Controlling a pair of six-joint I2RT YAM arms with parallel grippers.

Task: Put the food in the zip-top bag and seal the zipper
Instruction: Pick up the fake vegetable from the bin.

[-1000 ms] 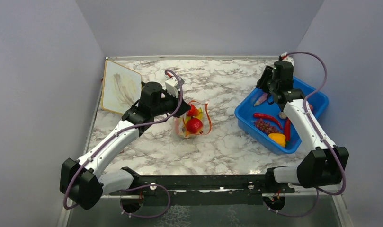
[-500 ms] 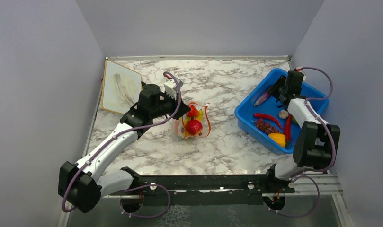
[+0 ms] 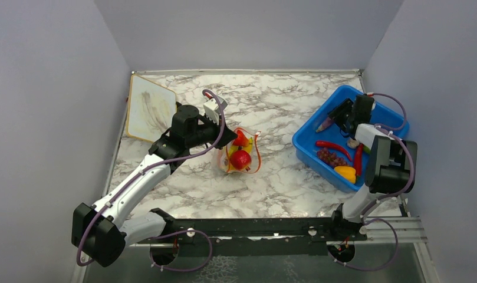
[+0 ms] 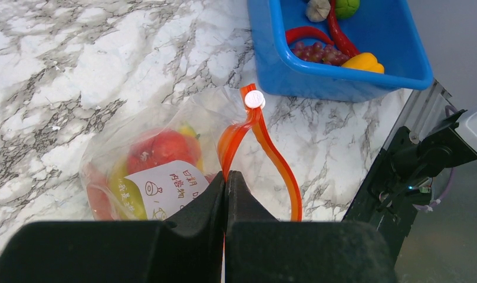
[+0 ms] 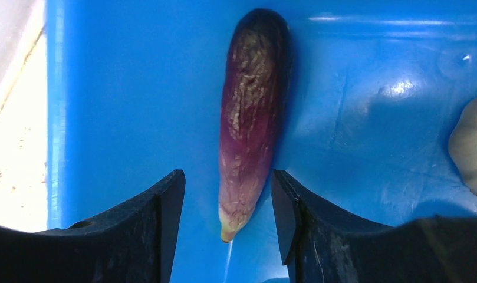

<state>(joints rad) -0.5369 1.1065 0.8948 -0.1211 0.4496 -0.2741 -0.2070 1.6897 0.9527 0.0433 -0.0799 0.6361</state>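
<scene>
Right claw [image 5: 227, 184] now down in blue bin [image 5: 371, 88], jaws widened, astride eggplant [image 5: 250, 118] tip, not yet gripping; your cue to close. Left claw [image 4: 225, 183] stays pinched on zipper [image 4: 271, 153], bag [image 4: 106, 159] on surface [image 4: 76, 71], mouth open

the near end of the orange-red zipper [image 4: 270, 158] is hidden behind the pressed-together fingers of the left gripper [image 4: 225, 184], the food [image 4: 159, 150] in the bag [image 4: 100, 159] is partly covered by a white label [image 4: 165, 186], and a pale piece [image 5: 470, 147] is cut off by the right wrist view's edge.
</scene>
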